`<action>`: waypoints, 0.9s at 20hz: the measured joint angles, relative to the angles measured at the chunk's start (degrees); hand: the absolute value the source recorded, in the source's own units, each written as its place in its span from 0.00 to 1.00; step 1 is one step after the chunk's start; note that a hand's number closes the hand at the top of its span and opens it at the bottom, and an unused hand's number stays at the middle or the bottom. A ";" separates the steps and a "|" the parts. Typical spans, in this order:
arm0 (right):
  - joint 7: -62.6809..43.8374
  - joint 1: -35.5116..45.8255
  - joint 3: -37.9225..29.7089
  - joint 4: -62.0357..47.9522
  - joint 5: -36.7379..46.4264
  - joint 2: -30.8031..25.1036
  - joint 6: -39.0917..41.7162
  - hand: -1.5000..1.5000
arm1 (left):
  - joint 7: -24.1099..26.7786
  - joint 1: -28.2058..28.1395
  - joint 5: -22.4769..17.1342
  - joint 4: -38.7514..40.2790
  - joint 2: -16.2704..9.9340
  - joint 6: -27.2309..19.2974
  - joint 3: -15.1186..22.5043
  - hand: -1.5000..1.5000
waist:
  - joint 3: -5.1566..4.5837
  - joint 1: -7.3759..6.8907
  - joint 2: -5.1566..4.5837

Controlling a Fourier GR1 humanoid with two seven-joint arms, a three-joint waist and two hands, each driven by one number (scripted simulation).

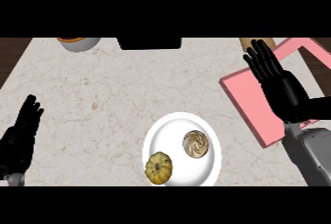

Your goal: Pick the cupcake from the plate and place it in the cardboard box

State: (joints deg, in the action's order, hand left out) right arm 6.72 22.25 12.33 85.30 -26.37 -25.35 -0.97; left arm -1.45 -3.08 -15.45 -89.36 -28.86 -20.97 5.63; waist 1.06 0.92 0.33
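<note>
A white plate (173, 127) lies on the marble counter near the front, right of centre. On it sit a cupcake (197, 144) with swirled cream-and-brown frosting and, at the plate's lower left, a small yellow-brown pumpkin-like item (158, 167). A pink box (249, 98) with raised flaps lies at the right. My right hand (279, 87) is open, fingers straight, held over the pink box, up and right of the cupcake. At the left edge my left hand (19, 133) rests open with its fingers up.
A grey bowl with orange contents (77, 42) stands at the far left of the counter's back edge. A black object (150, 43) sits at the back centre. A tan item (249, 43) shows behind the right hand's fingertips. Dark wood floor shows past the counter's corners.
</note>
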 measured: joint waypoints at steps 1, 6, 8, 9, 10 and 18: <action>0.38 -0.36 -0.33 -0.50 0.03 -0.05 1.05 0.00 | -0.28 0.92 -0.01 0.37 0.12 0.62 -0.14 0.50 | -0.23 -0.18 -0.08; -3.17 0.27 2.05 -1.05 -0.66 -0.96 7.41 0.00 | -3.25 3.75 -4.39 -1.68 -0.17 5.66 -1.48 0.50 | -0.83 -0.98 -0.30; -0.77 0.07 1.57 -0.94 5.38 -2.47 2.82 0.00 | -4.02 3.71 -6.42 -1.80 0.52 7.23 -1.39 0.50 | -1.03 -0.43 -0.10; 1.89 -1.14 1.06 -1.05 6.93 -1.56 0.75 0.00 | -4.56 3.75 -7.22 -1.99 0.87 7.81 -1.26 0.50 | -1.02 -0.38 -0.14; 5.14 -2.75 0.91 -0.61 8.30 -0.52 -0.74 0.00 | -4.90 3.73 -8.20 -2.23 0.93 8.75 -1.42 0.50 | -1.01 -0.32 -0.16; 18.72 -11.26 4.29 7.13 18.30 -2.49 0.45 0.00 | -7.21 4.04 -10.87 -2.89 1.33 12.16 -2.64 0.50 | -1.06 -0.39 -0.15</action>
State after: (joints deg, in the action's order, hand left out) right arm 25.44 10.98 16.62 92.43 -8.07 -27.84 -0.53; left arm -8.66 0.96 -26.32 -92.25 -27.53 -8.81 2.99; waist 0.00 0.54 0.18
